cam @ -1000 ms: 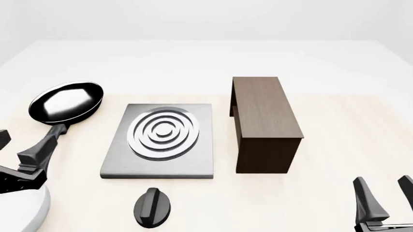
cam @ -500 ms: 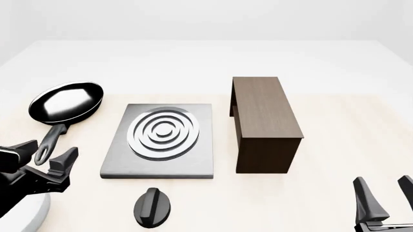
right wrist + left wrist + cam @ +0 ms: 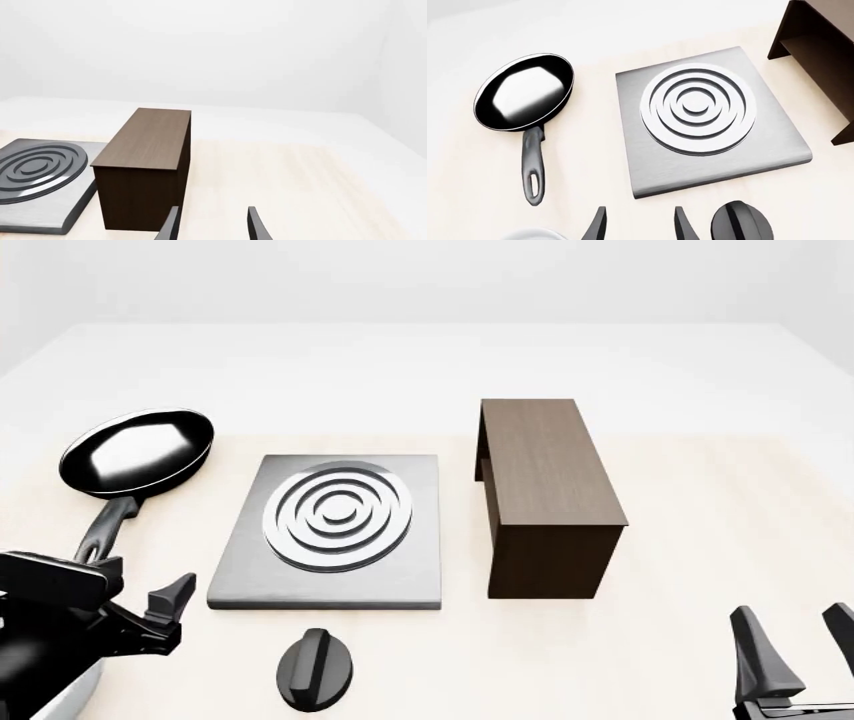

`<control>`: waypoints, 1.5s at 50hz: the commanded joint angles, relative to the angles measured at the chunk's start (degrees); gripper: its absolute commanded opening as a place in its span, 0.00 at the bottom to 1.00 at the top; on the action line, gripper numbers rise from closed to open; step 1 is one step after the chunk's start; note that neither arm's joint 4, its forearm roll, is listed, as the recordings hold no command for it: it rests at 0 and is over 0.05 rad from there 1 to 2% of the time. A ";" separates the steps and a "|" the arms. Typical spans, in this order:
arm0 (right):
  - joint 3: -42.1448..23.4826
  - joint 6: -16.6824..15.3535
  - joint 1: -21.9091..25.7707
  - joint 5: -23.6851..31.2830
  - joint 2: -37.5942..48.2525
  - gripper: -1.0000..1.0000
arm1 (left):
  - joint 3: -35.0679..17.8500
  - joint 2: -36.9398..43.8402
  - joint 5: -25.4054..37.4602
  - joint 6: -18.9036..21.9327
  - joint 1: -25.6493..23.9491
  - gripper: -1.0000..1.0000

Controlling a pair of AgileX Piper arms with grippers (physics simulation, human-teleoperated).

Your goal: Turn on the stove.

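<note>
Black jaws of left gripper parted, empty, hovering just left of knob. Right gripper likewise parted, well right of knob. Stove just beyond knob, frying pan far left, wooden box far right.

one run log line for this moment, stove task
left hand: open, beside knob | right hand: open, idle | knob: untouched | stove: bare
</note>
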 commanded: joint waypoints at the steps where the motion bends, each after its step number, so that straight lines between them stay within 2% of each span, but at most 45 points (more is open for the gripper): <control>1: 0.00 0.00 0.00 0.00 0.00 1.00 | 1.86 4.84 -3.70 -0.15 -1.33 1.00; 8: 0.00 0.00 0.01 0.01 0.00 1.00 | 3.02 7.62 -6.15 -0.36 -3.97 1.00; 18: 0.00 -0.03 0.01 0.00 0.00 1.00 | 5.31 10.60 -9.86 -0.55 -5.04 1.00; 32: 0.00 -0.02 0.02 0.01 0.00 1.00 | 7.33 15.36 -13.72 -3.47 -7.35 1.00; 38: 0.00 -0.03 0.02 0.01 0.00 1.00 | 8.61 16.54 -15.43 -3.53 -8.39 1.00; 49: 0.00 -0.03 0.01 0.01 0.00 1.00 | 9.19 19.85 -17.54 -5.62 -11.22 1.00; 55: 0.00 -0.03 0.02 0.01 0.00 1.00 | 9.23 21.13 -18.54 -5.38 -11.65 1.00; 75: 0.00 -0.03 0.01 0.02 0.01 1.00 | 10.04 26.70 -22.17 -8.64 -14.46 1.00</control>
